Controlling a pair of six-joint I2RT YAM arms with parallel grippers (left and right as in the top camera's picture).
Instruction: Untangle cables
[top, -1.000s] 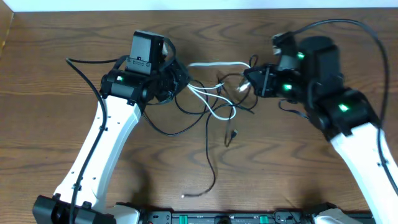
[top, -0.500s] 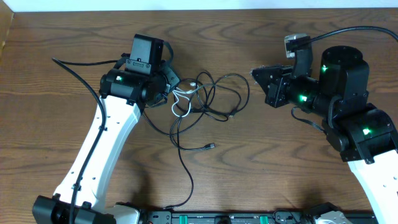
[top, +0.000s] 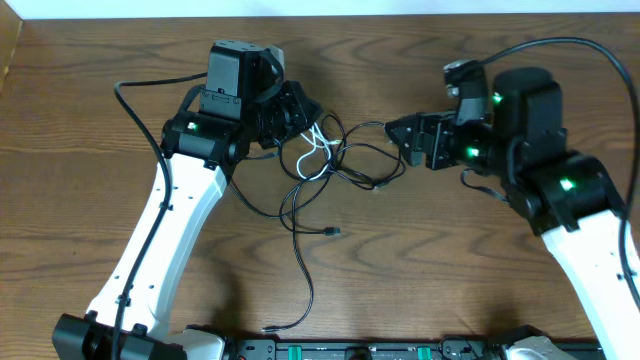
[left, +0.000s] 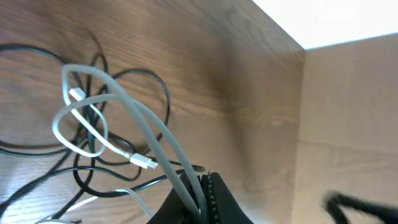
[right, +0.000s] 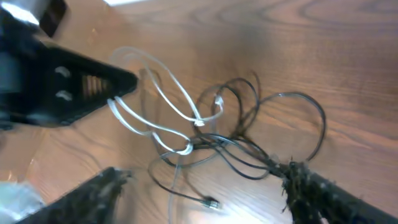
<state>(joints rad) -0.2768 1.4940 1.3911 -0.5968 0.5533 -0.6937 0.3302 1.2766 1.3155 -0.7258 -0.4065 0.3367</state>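
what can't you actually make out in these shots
- Overhead: where the white cable enters the left gripper, lost against its dark body.
- Right wrist: right gripper motion-blurred; whether it touches the black cables is unclear.
- Left wrist: black cables cut off at the left edge.
- Overhead: plugs, too small to identify.

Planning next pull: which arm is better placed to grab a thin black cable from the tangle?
Probably right: the right gripper stands open beside the thin black cables; the left gripper is shut on the thin white cable.
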